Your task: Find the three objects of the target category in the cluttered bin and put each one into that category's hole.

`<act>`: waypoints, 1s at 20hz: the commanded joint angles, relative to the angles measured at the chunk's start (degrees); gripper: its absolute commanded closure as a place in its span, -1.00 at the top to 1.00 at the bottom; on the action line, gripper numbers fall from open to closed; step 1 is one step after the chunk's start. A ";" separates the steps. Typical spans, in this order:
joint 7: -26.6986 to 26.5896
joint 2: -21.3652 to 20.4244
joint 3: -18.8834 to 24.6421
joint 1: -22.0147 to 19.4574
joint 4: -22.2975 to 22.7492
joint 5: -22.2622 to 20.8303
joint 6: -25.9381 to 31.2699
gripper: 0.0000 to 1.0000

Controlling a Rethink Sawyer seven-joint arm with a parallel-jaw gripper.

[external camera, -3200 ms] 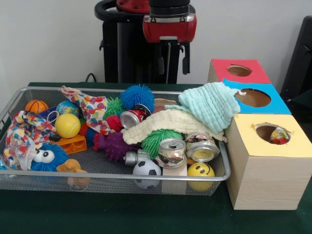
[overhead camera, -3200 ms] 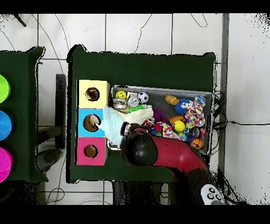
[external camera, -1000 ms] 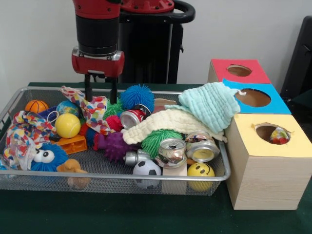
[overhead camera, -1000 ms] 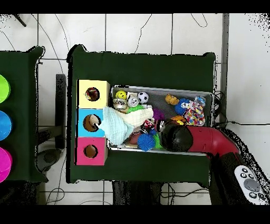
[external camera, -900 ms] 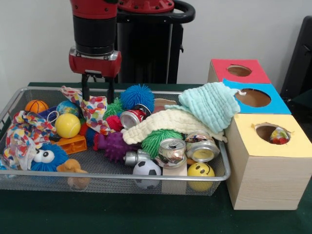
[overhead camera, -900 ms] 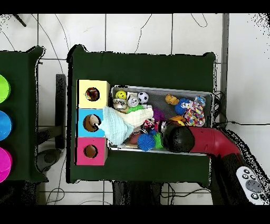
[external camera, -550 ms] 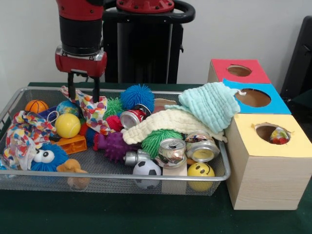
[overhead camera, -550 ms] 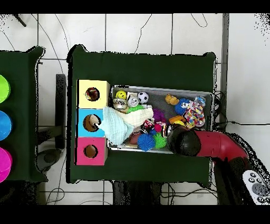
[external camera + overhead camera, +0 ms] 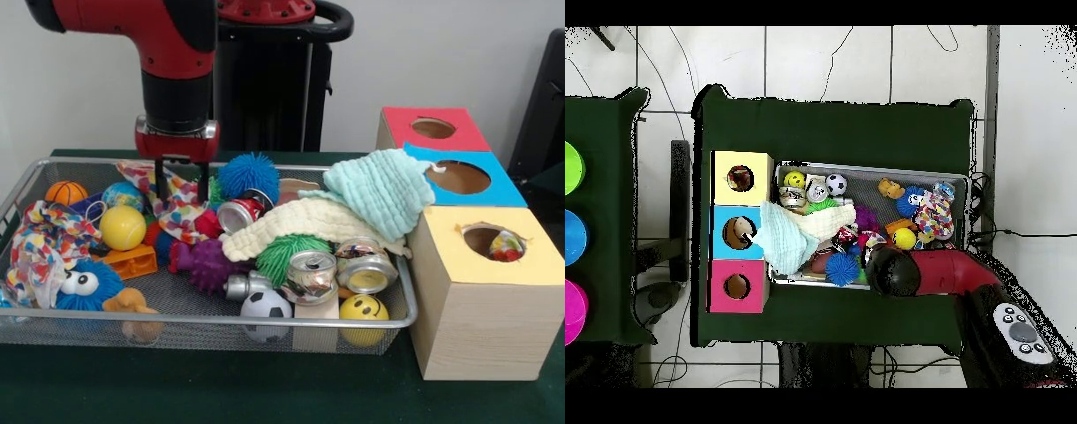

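The wire mesh bin holds a jumble of toys. One dotted white cloth lies at the bin's back left. My gripper is open right over it, with a finger on each side of its raised fold. A second dotted cloth is bunched at the bin's left end; it also shows in the overhead view. A third dotted cloth sits inside the hole of the yellow-faced box. In the overhead view the arm hides the gripper.
A mint-green knit cloth and a cream knit cloth drape over the bin's right end and the blue-faced box. A red-faced box stands behind it. Crushed cans, spiky balls, a yellow ball and a blue furry toy crowd the bin.
The gripper has come down from above the bin's back left onto the dotted cloth, still open. In the overhead view the arm has shifted slightly toward the picture's bottom.
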 commanded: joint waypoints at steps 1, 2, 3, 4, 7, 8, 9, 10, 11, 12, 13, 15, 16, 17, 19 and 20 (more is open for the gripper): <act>-1.88 4.29 2.32 0.70 -0.27 -4.65 -4.14 1.00; -1.94 4.38 2.17 0.64 -0.41 -4.89 -4.25 1.00; -2.19 4.34 2.01 0.39 -0.37 -5.33 -4.48 1.00; -2.22 4.31 1.90 0.25 -0.36 -5.47 -4.53 1.00; -2.13 4.37 1.61 -0.02 -0.56 -6.39 -5.07 1.00; -1.94 4.39 1.56 -0.02 -0.57 -6.60 -5.27 1.00; -1.65 4.44 1.74 -0.12 -0.54 -6.97 -6.05 1.00; -1.37 4.50 1.91 -0.22 -0.51 -7.34 -6.82 -1.00; -0.96 4.46 1.74 -0.09 -0.48 -7.47 -7.38 -1.00; -0.56 4.43 1.56 0.03 -0.45 -7.61 -7.94 -1.00; -0.35 4.36 1.49 0.17 -0.51 -7.73 -8.11 -1.00; 0.08 4.25 1.33 0.36 -0.47 -7.86 -8.35 -1.00; 0.10 4.26 1.37 0.36 -0.49 -7.88 -8.39 -1.00; 0.16 4.33 1.46 0.27 -0.48 -7.91 -8.66 -1.00; 0.27 4.34 1.47 0.33 -0.50 -7.85 -8.89 -1.00; 0.34 4.33 1.47 0.36 -0.49 -7.80 -9.02 -1.00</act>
